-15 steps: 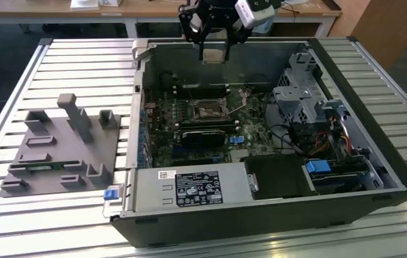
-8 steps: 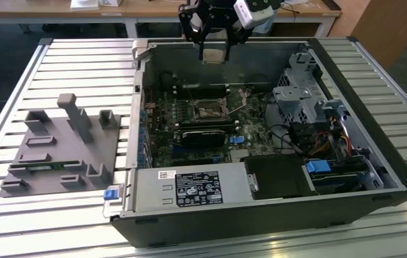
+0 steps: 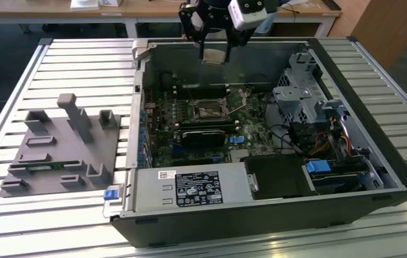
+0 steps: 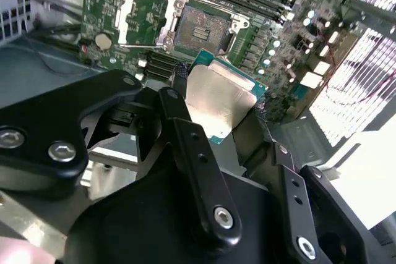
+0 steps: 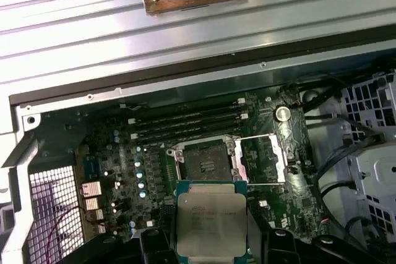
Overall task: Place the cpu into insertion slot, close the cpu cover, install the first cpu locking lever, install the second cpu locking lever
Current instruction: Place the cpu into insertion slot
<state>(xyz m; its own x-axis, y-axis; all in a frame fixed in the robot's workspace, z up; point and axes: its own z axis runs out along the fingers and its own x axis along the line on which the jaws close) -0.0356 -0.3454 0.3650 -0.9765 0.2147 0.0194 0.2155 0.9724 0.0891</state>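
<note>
My gripper (image 3: 215,54) hangs above the inside of the open computer case (image 3: 375,161), shut on the cpu (image 4: 216,91), a flat square chip with a dull grey metal top and a green rim, also visible in the first wrist view as the cpu (image 5: 210,217). Black fingers (image 4: 185,134) clamp the chip on two opposite edges. Below on the green motherboard, the insertion slot (image 5: 207,162) lies open and bare. The cpu cover (image 5: 263,160), a thin silvery frame, is flipped open beside the slot. In the second wrist view the slot (image 4: 204,29) and cover (image 4: 145,20) are apart from the chip.
A grey fixture block (image 3: 59,150) stands on the slatted table at the exterior view's left. Inside the case are a power supply (image 3: 188,188), a black block (image 3: 203,137) near the socket, a drive cage (image 3: 304,102) and loose cables (image 3: 297,140).
</note>
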